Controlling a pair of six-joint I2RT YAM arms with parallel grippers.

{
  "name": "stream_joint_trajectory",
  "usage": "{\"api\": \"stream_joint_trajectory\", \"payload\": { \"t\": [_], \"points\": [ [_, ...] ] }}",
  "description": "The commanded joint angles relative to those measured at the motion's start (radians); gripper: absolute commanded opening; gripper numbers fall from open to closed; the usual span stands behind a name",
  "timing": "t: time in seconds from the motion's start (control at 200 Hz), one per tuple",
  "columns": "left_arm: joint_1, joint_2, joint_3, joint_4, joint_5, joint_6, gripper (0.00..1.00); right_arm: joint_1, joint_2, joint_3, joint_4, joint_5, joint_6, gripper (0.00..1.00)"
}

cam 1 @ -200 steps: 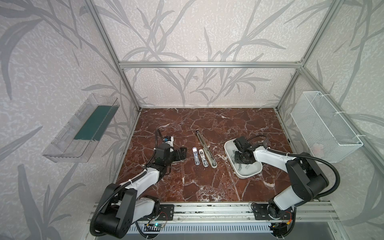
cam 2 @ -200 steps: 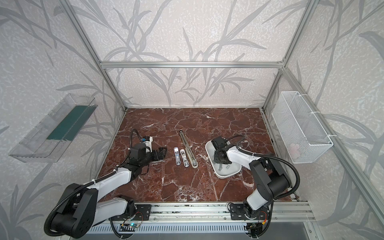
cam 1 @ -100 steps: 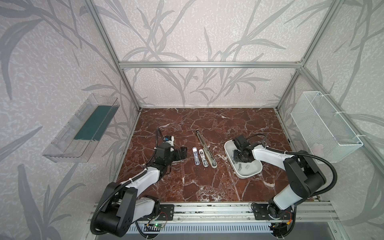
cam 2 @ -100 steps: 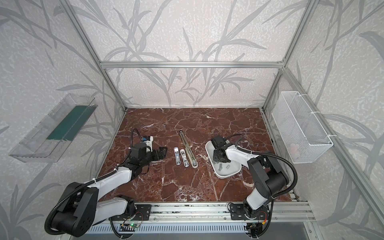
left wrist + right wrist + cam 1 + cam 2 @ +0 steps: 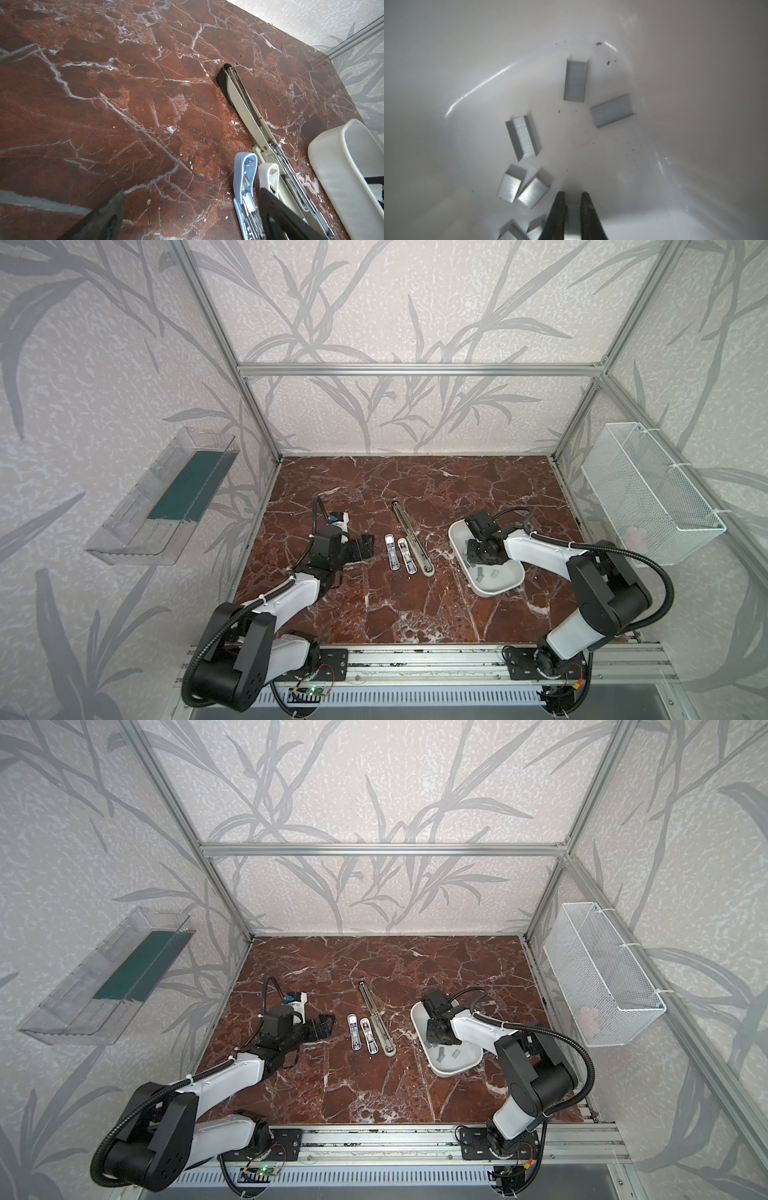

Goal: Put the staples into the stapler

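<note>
Marble (image 5: 374, 605) bears three staplers (image 5: 406, 556); left pincer (image 5: 365, 546) gapes, right pincer (image 5: 572, 195) grips one staple strip (image 5: 572, 220).

This is a robotics lab test cell. An aluminium frame (image 5: 419, 369) of slotted extrusions boxes in the space, and its wall panels (image 5: 374, 302) are papered with a grey leaf print. The bench (image 5: 415, 614) is a small slab with a red marble pattern, fitted inside the frame. The left arm (image 5: 286, 601) and the right arm (image 5: 540, 556), both white and black, are mounted on a metal rail (image 5: 415, 664) along the front edge, with a bare circuit board (image 5: 312, 690) below it. A clear plastic bin (image 5: 124, 539) and a white wire basket (image 5: 648, 497) hang on the side walls.
</note>
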Motion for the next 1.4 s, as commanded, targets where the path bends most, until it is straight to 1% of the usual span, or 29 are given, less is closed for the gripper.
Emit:
{"api": "stream_joint_trajectory", "payload": {
  "t": [0.0, 0.255, 0.355, 0.48, 0.54, 0.645, 0.745, 0.8, 0.875, 0.96, 1.084, 1.154, 1.184, 1.259, 1.314, 1.394],
  "points": [
    [-0.006, 0.008, 0.032, -0.015, -0.008, 0.009, 0.99, -0.004, -0.033, -0.008, -0.038, 0.026, 0.005, 0.14],
    [-0.006, 0.002, 0.039, -0.037, 0.003, 0.011, 0.99, -0.002, -0.179, 0.012, -0.064, 0.107, -0.021, 0.13],
    [-0.006, 0.002, 0.041, -0.041, -0.009, 0.006, 0.99, 0.003, -0.255, 0.001, -0.045, 0.131, -0.039, 0.13],
    [-0.007, -0.009, 0.041, -0.059, -0.018, 0.000, 0.99, 0.020, -0.336, -0.044, 0.024, 0.135, -0.082, 0.13],
    [-0.006, -0.025, 0.026, -0.046, -0.023, -0.003, 0.99, 0.042, -0.368, -0.076, 0.068, 0.155, -0.094, 0.13],
    [-0.007, -0.055, 0.006, -0.028, -0.049, -0.010, 0.99, 0.107, -0.420, -0.139, 0.197, 0.171, -0.134, 0.13],
    [-0.007, -0.049, 0.012, -0.037, -0.027, -0.008, 0.99, 0.185, -0.438, -0.152, 0.264, 0.192, -0.162, 0.13],
    [-0.005, -0.032, 0.029, -0.053, 0.009, -0.014, 0.99, 0.243, -0.432, -0.147, 0.289, 0.214, -0.183, 0.13],
    [-0.003, -0.025, 0.053, -0.090, 0.066, -0.019, 0.99, 0.328, -0.419, -0.137, 0.322, 0.273, -0.206, 0.12],
    [-0.002, -0.029, 0.037, -0.070, 0.060, -0.051, 0.99, 0.413, -0.392, -0.139, 0.390, 0.307, -0.218, 0.12],
    [0.025, -0.041, 0.026, -0.069, 0.086, -0.082, 0.99, 0.500, -0.304, -0.119, 0.489, 0.299, -0.217, 0.12],
    [0.052, -0.040, 0.017, -0.052, 0.132, -0.107, 0.99, 0.527, -0.233, -0.079, 0.516, 0.285, -0.206, 0.12],
    [0.064, -0.036, 0.012, -0.042, 0.149, -0.117, 0.99, 0.565, -0.201, -0.059, 0.526, 0.273, -0.199, 0.12],
    [0.095, -0.026, 0.010, -0.032, 0.183, -0.139, 0.99, 0.591, -0.122, -0.015, 0.552, 0.241, -0.188, 0.12],
    [0.115, -0.018, 0.006, -0.015, 0.208, -0.151, 0.99, 0.610, -0.070, 0.024, 0.548, 0.239, -0.180, 0.11],
    [0.120, -0.013, -0.004, 0.011, 0.225, -0.154, 0.99, 0.629, -0.010, 0.076, 0.543, 0.238, -0.177, 0.11]
  ]
}}
